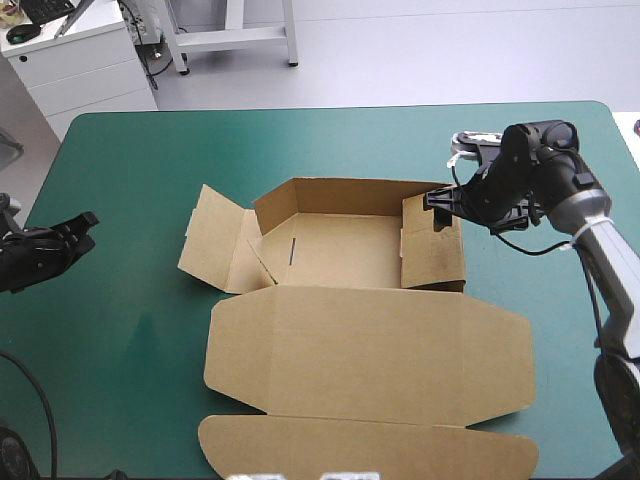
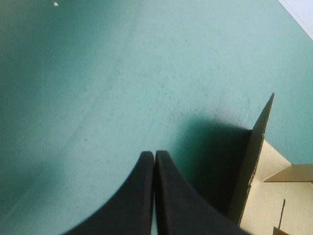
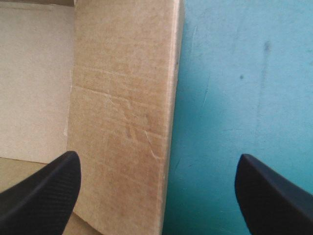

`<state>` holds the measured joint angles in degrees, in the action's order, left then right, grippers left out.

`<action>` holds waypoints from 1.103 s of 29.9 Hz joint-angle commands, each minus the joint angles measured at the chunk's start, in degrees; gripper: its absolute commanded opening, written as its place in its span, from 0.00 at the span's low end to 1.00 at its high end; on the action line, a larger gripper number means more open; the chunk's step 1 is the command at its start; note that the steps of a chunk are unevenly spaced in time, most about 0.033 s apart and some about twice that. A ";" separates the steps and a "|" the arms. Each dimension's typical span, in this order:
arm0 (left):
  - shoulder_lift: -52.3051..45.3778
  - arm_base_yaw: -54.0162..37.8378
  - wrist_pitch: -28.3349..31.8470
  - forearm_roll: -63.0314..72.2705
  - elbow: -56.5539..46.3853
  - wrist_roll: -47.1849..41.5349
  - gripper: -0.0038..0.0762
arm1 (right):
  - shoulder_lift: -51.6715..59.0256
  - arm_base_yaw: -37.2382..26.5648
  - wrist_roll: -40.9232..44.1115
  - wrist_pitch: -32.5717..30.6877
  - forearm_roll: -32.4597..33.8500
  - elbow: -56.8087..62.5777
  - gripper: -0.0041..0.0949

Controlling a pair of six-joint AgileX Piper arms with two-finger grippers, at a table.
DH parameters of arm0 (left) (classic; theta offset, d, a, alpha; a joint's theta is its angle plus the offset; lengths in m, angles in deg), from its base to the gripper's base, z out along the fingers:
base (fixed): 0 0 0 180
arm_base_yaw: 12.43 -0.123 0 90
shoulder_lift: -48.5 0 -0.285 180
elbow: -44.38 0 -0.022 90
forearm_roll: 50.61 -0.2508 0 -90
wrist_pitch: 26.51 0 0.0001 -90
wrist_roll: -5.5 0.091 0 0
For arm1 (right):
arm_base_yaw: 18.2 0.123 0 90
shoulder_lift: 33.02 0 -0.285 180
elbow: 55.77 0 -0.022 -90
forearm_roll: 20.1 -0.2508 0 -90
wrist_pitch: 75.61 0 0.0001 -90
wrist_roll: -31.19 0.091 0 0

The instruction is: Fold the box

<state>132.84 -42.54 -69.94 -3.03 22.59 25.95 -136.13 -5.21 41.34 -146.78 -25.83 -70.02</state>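
The brown box (image 1: 340, 250) lies mid-table as an open tray, back and right walls raised, left flap splayed outward and the lid (image 1: 370, 365) flat toward the near edge. My right gripper (image 1: 441, 205) hovers over the right wall (image 3: 122, 122), open, one finger above the tray and one over the teal-green cover. My left gripper (image 1: 75, 228) rests at the table's left edge, shut and empty; in its wrist view (image 2: 154, 161) the box's left flap (image 2: 257, 156) stands ahead and to one side.
Teal-green cover (image 1: 120, 330) surrounds the box on all sides. White cabinets and a frame stand beyond the far edge.
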 commanded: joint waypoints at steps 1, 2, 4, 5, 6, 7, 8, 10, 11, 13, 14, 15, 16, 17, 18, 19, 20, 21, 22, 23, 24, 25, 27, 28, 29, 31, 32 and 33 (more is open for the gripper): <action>-1.63 -0.12 1.09 3.49 1.60 -0.50 0.04 | -1.05 -0.28 -0.02 -0.02 -1.18 -1.25 0.85; -1.63 -0.12 1.20 3.49 1.60 -0.50 0.04 | -1.96 -0.28 -0.02 -0.13 -1.18 -1.25 0.85; -1.63 -0.12 1.43 3.49 1.60 -0.50 0.04 | -3.24 -0.28 -0.02 -0.13 -1.18 -1.25 0.85; -1.63 -0.12 1.48 3.62 1.60 -0.50 0.04 | -3.77 -0.28 -0.02 -0.13 -1.18 -1.25 0.85; -1.63 -0.12 1.48 3.76 1.60 -0.50 0.04 | -4.33 -0.28 -0.02 0.00 -1.18 -1.25 0.85; -1.63 -0.12 1.48 3.85 1.60 -0.50 0.04 | -4.78 -0.28 0.21 0.00 -0.94 -1.25 0.85; -1.63 -0.12 1.48 3.85 1.60 -0.50 0.04 | -5.11 -0.28 0.45 0.00 -0.67 -1.25 0.85; -1.63 -0.12 1.48 3.85 1.60 -0.78 0.04 | -5.91 -0.28 0.58 -0.57 -0.56 -1.13 0.84; -1.63 -0.12 1.48 3.85 1.60 -1.08 0.04 | -6.07 -0.28 0.58 -0.57 -0.56 -1.01 0.84; -1.63 -0.12 1.48 3.98 1.60 -0.96 0.04 | -6.20 -0.28 1.75 -0.57 -0.56 -0.10 0.84; -1.63 -0.12 1.38 4.12 1.60 -0.96 0.04 | -6.20 -0.28 1.91 -0.57 -0.56 0.35 0.84; -1.63 -0.12 1.37 4.35 1.60 -1.07 0.04 | -6.20 -0.28 2.00 -0.67 -0.56 0.83 0.84; -1.63 -0.12 1.37 4.78 1.60 -1.21 0.04 | -6.20 -0.28 2.18 -0.67 -0.56 1.29 0.82; -1.63 -0.12 1.27 5.04 1.60 -1.21 0.04 | -6.20 -0.28 2.51 -0.67 -0.71 1.80 0.77; -1.63 -0.12 1.26 5.18 1.60 -1.21 0.04 | -6.20 -0.28 2.77 -0.67 -1.01 2.30 0.69; -1.63 -0.12 1.15 5.18 1.60 -1.21 0.04 | -6.20 -0.28 2.77 -0.67 -1.25 2.68 0.61; -1.63 -0.12 1.15 5.18 1.60 -1.21 0.04 | -6.20 -0.28 2.77 -0.67 -1.34 3.18 0.47; -1.63 -0.12 1.04 5.18 1.60 -1.21 0.04 | -6.20 -0.28 2.77 -0.67 -1.37 3.43 0.31; -1.63 -0.12 1.04 5.18 1.60 -1.21 0.04 | -6.20 -0.28 2.62 -0.67 -1.37 3.47 0.15; -1.63 -0.12 0.95 5.18 1.60 -1.21 0.04 | -6.06 -0.28 2.34 -0.67 -1.37 3.47 0.02; -1.63 -0.12 0.81 5.18 1.60 -1.21 0.04 | -5.91 -0.28 2.52 -0.67 -1.37 3.16 0.04; -1.63 -0.12 0.81 5.18 1.60 -1.21 0.04 | -5.78 -0.28 2.24 -0.67 -1.37 2.67 0.05; -1.63 -0.12 0.71 5.18 1.60 -1.21 0.04 | -4.59 -0.28 2.12 -0.67 -1.23 1.91 0.04; -1.63 -0.12 0.58 5.18 1.60 -1.21 0.04 | -3.78 -0.28 2.12 -0.67 -1.05 1.57 0.04; -1.63 -0.12 0.47 5.18 1.60 -1.21 0.04 | -2.84 -0.28 2.12 -0.67 -0.67 1.12 0.04; -1.63 -0.12 0.47 5.07 1.60 -1.10 0.04 | -0.94 -0.28 1.49 -0.67 -0.39 0.25 0.04; -1.63 -0.12 0.47 4.92 1.60 -0.93 0.04 | 0.59 -0.28 1.24 -0.67 -0.42 -0.31 0.04; -1.63 -0.12 0.60 4.79 1.60 -0.48 0.04 | 1.70 -0.28 0.87 -0.67 -0.42 -0.68 0.04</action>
<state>132.84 -42.54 -70.13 -0.88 22.59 25.08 -140.77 -5.21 43.52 -145.93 -25.50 -67.72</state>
